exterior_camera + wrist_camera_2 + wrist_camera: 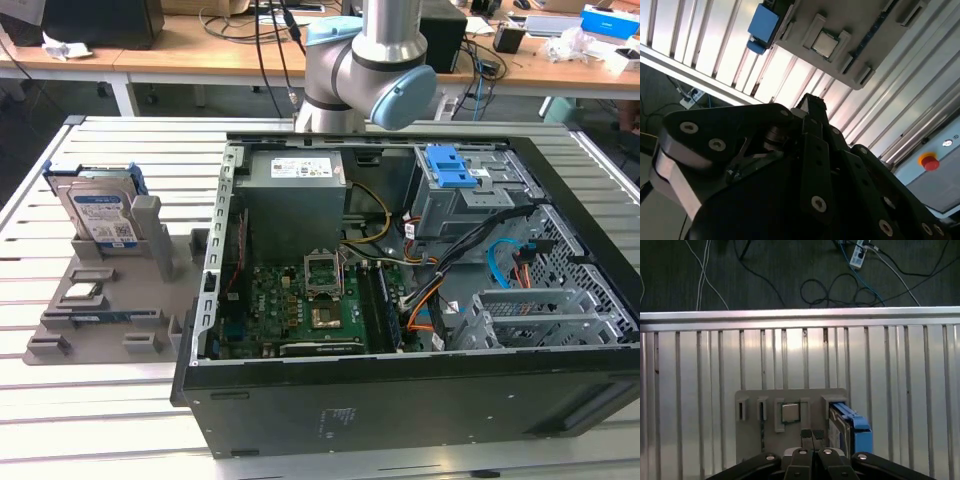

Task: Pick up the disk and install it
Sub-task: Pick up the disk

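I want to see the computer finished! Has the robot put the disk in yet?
Nothing looks done yet. The flat silver disk with its blue frame stands in the grey plastic holder, outside the open black computer case. The black gripper hangs shut and empty off to the side of that holder. Picking up and installing are both left.

The disk (100,208) is standing on edge in the holder (110,338), which is lying on the table (100,420) at the exterior view's left of the computer case (400,410); the chip (80,292) is sitting in the holder before the disk.
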`<state>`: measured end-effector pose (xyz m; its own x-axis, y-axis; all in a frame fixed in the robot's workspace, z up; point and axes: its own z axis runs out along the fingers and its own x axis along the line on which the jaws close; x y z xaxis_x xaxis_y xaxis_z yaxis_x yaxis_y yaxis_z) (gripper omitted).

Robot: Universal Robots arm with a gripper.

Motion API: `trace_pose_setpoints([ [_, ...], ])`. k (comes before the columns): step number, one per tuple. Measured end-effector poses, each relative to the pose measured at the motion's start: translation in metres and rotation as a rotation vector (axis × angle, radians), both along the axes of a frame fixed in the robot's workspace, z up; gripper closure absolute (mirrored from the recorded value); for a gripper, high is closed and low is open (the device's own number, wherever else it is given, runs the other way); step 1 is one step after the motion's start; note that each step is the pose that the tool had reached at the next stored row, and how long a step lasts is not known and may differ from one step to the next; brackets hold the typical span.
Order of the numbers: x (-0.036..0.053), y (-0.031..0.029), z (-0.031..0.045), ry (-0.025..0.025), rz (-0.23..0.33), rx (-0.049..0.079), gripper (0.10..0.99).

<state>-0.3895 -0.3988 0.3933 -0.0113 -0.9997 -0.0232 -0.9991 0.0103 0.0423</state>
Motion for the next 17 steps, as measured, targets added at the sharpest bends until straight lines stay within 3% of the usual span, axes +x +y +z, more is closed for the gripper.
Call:
trace_pose_setpoints([
  [17,0.0000,0.0000,0.0000,0.0000,0.241,0.000,0.980],
])
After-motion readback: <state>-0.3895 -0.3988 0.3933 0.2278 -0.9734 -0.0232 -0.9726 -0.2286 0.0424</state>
